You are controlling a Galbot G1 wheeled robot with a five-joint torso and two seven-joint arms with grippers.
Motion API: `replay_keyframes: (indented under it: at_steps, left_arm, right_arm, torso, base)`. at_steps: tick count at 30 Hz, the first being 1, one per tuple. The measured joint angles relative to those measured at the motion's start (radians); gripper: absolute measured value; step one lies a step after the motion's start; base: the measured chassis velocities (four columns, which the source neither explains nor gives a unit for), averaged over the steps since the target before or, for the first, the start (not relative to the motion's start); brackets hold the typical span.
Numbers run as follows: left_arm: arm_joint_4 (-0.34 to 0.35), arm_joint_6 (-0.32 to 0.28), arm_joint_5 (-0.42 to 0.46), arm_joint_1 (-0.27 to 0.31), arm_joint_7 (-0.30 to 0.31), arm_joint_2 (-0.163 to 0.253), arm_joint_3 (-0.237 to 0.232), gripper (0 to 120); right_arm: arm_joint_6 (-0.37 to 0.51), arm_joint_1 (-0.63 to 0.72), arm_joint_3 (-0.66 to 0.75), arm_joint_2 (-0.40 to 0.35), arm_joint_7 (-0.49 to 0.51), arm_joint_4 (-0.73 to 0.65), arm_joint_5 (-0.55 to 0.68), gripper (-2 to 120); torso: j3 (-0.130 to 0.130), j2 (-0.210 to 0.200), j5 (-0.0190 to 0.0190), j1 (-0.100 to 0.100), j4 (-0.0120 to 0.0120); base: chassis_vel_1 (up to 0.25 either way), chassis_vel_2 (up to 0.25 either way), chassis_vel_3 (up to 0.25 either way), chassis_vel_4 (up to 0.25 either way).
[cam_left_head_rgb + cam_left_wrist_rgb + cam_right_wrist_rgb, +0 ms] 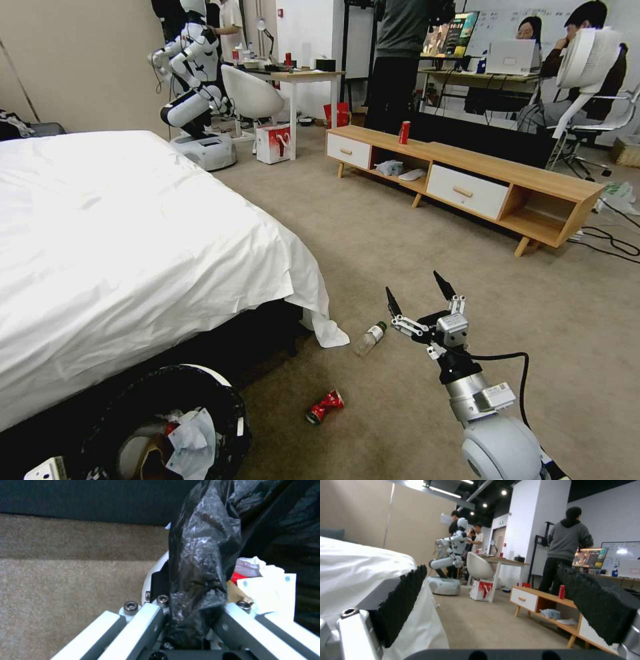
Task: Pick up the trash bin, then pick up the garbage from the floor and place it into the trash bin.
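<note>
The left gripper [186, 630] clamps the crinkled black liner at the rim of the trash bin [227, 393], which holds crumpled white tissues [190, 437] and tan cardboard. Beyond it on the carpet lie a crushed red can [325, 406] and a clear green-capped bottle [370, 338]. The right gripper [420, 298] hovers above, jaws wide.

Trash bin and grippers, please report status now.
Left gripper shut on trash bin rim. Right gripper open, above floor. Crushed can, bottle on carpet. Path unobstructed.

Bright indoor ceiling light; soft wrist-view blur
</note>
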State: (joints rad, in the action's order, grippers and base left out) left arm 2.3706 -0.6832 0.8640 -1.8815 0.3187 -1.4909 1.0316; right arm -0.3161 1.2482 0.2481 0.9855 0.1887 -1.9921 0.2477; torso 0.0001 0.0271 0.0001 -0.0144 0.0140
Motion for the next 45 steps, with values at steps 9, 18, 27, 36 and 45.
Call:
replay_keyframes:
  at_steps: [9,18,27,36,45]
  left_arm:
    - [0.0,0.0,0.002,-0.001,0.0,0.001,0.001,0]
    - [0.001,0.0,0.0,-0.003,0.0,0.001,-0.003,0]
    - [0.001,-0.003,-0.002,-0.012,0.0,0.008,-0.004,0]
    - [0.009,-0.007,0.001,-0.022,-0.001,0.035,-0.006,0]
    - [0.002,-0.008,0.004,-0.019,-0.003,0.048,-0.018,0]
  right_arm:
    - [0.004,-0.002,-0.004,0.0,0.001,0.001,-0.003,100]
    - [-0.003,-0.002,-0.007,0.0,-0.008,0.005,-0.011,100]
    - [0.074,0.002,-0.013,-0.042,0.012,-0.007,-0.015,100]
    - [0.482,-0.071,-0.129,-0.211,0.095,-0.055,0.158,100]
    - [0.849,-0.364,-0.485,-0.28,0.192,-0.067,0.498,100]
  torso:
    - [0.0,0.0,-0.0001,0.0,-0.0001]
    - [0.0,0.0,-0.0001,0.0,-0.0001]
    - [0.0,0.0,-0.0001,0.0,0.0]
    - [0.0,0.0,0.0002,0.0,-0.0003]
    - [0.0,0.0,-0.0001,0.0,-0.0001]
  base:
    - [0.0,0.0,0.0,0.0]
    - [0.0,0.0,0.0,0.0]
    - [0.0,0.0,0.0,0.0]
    - [0.0,0.0,0.0,0.0]
    - [0.0,0.0,0.0,0.0]
